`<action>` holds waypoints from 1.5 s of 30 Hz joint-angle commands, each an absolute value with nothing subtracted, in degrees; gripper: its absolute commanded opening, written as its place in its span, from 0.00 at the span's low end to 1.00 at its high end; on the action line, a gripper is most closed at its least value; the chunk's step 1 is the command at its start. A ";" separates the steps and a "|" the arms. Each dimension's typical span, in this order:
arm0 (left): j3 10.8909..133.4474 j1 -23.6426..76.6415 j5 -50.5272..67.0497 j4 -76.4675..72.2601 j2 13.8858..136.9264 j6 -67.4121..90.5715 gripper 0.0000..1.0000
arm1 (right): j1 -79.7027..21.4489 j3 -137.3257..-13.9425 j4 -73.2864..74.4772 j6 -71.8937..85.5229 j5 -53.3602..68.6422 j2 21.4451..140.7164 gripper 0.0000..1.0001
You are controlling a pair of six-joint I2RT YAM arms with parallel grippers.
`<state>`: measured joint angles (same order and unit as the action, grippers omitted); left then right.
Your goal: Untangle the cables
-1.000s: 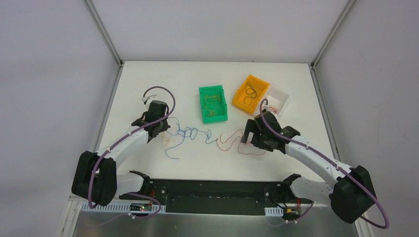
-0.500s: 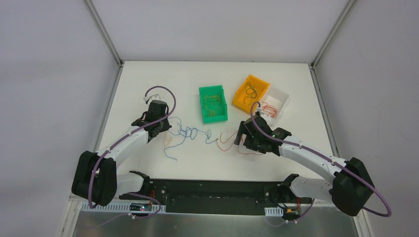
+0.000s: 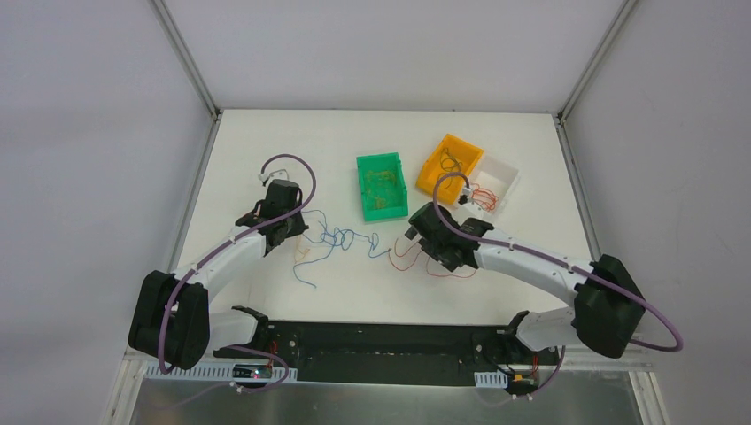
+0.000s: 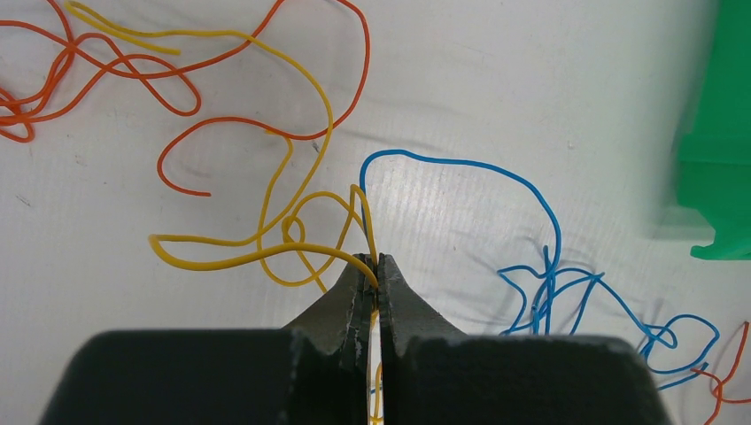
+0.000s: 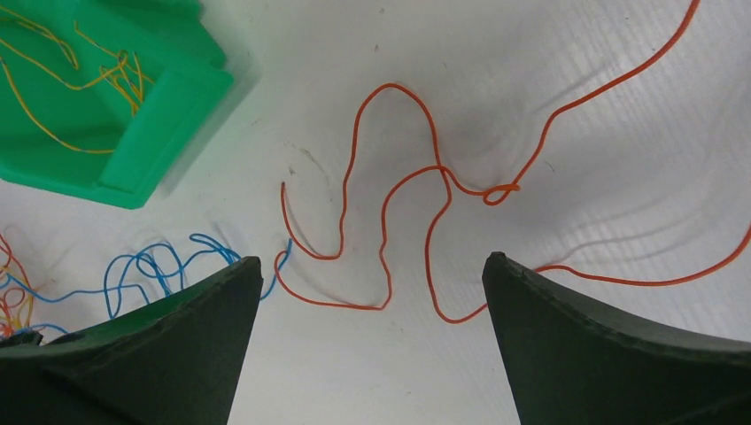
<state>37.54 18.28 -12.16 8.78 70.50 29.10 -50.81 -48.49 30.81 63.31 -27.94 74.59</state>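
Yellow cable [image 4: 329,111] in left pincer [image 4: 373,262], right pincer [image 5: 372,258] — wide

One fixed view high up, two close wrist views
The top camera looks down from above and behind the arm bases over the whole tabletop [image 3: 354,292]. Each wrist camera sits just behind its own gripper, the left gripper [image 4: 372,263] and the right gripper [image 5: 372,259], facing down, very near the surface. All three views share the blue cable [image 4: 547,285] between the grippers and the green bin [image 5: 133,133]
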 commanded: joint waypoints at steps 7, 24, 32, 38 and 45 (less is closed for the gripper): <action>36.97 18.02 -11.37 7.55 68.42 28.04 0.00 | -51.32 -56.04 36.25 74.09 -33.58 85.21 0.99; 36.59 18.02 -11.47 7.56 67.24 28.04 0.00 | -47.44 -59.43 36.08 78.90 -31.50 97.21 0.50; 36.27 18.02 -15.18 7.84 66.89 28.33 0.00 | -45.50 -54.82 38.69 75.73 -35.91 87.25 0.00; 35.41 18.05 -18.57 8.37 65.25 29.26 0.00 | -39.69 -47.80 33.39 61.91 -31.48 70.36 0.00; 35.51 18.05 -18.14 8.28 65.32 29.45 0.00 | -33.15 -49.74 31.47 48.91 -13.25 58.84 0.00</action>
<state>35.73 18.28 -17.02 8.49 66.54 29.15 -35.73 -47.18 32.08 57.45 -23.75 62.22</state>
